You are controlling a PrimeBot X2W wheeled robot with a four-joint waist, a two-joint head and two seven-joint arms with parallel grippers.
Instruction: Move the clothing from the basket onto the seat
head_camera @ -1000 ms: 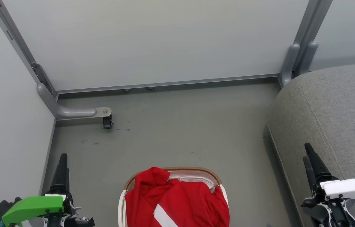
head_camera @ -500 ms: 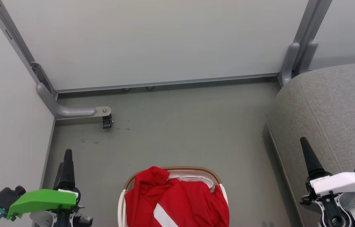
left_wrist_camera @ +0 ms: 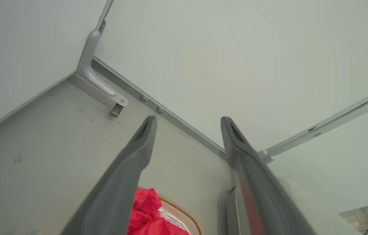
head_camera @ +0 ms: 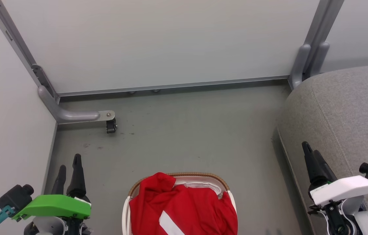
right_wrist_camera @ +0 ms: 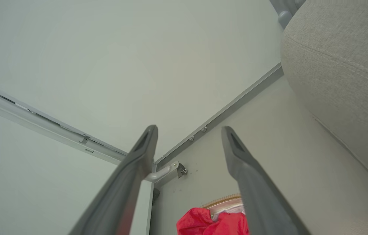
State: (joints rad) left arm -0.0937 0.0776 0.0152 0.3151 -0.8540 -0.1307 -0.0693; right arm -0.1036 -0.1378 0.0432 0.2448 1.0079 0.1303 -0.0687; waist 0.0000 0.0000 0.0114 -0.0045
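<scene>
Red clothing lay heaped in the basket near the seat, while left gripper and right gripper hung empty, fingers apart, so a deep pinch on the top fold seemed wise.

Bottom edge cuts off basket and clothing, perhaps halfway.

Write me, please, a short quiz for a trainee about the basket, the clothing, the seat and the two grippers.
1. True or false: the clothing lies in the basket.
2. On which side of the basket does the seat stand? A) the robot's left B) the robot's right
3. Fill in: the left gripper and the right gripper are both ____, holding nothing.
Key: 1 true; 2 B; 3 open.
</scene>
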